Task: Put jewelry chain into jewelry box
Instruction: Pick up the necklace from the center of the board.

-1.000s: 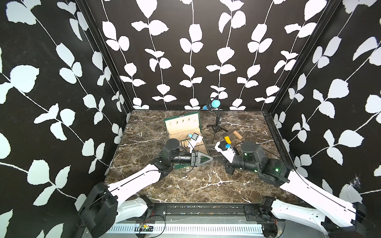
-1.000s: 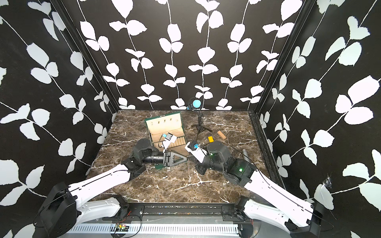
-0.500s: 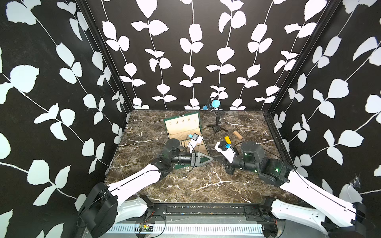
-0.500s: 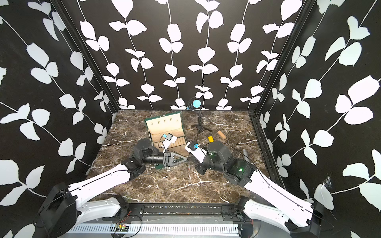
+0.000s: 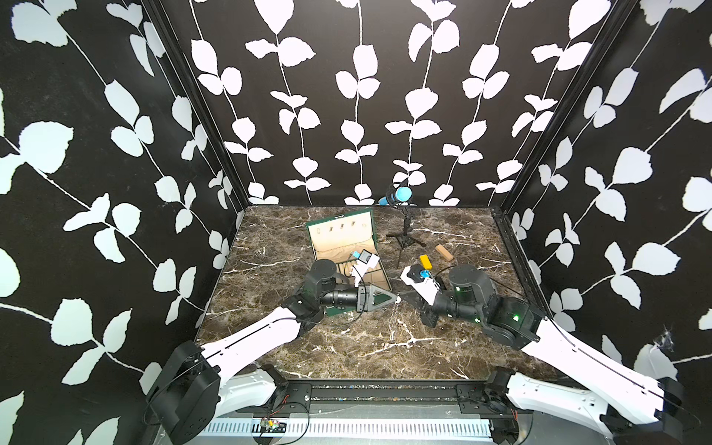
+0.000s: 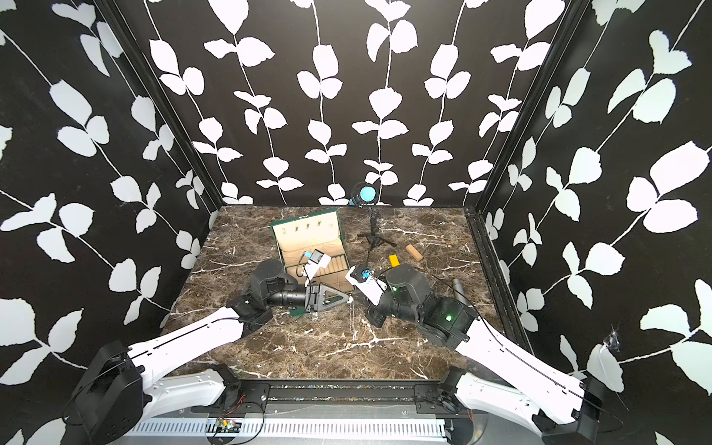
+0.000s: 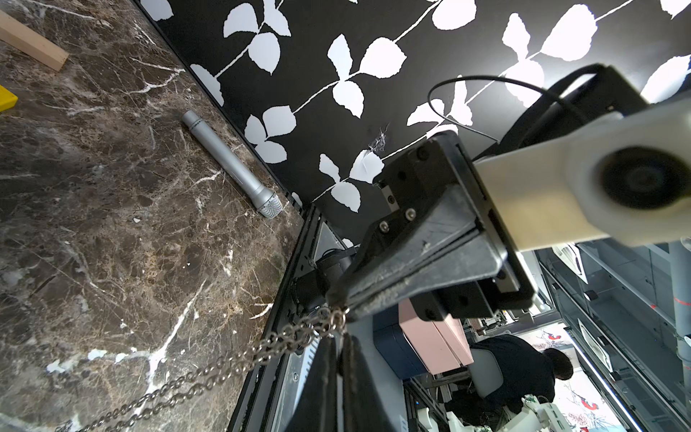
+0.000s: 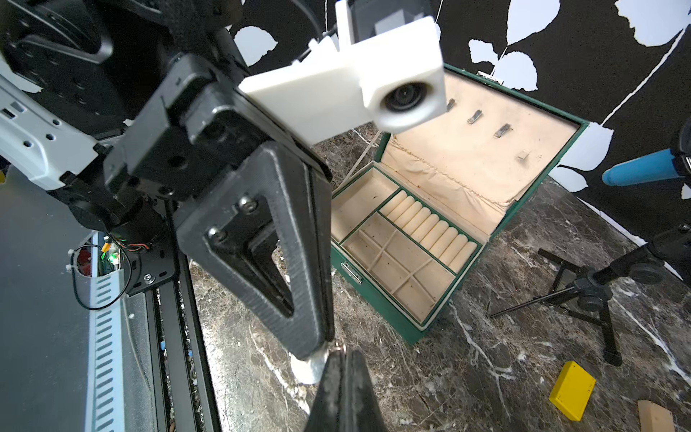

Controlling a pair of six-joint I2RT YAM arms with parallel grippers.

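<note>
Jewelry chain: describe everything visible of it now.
The jewelry chain is a thin, pale silvery metal link chain with a small ring at its top. It hangs limp and doubled, in two strands, from where the shut tips of the right gripper and left gripper meet and pinch it, above the marble table, outside the open jewelry box. Whether its bottom touches the table cannot be told.

The jewelry chain point(image 7: 224, 368) runs off the left wrist view's edge.
</note>
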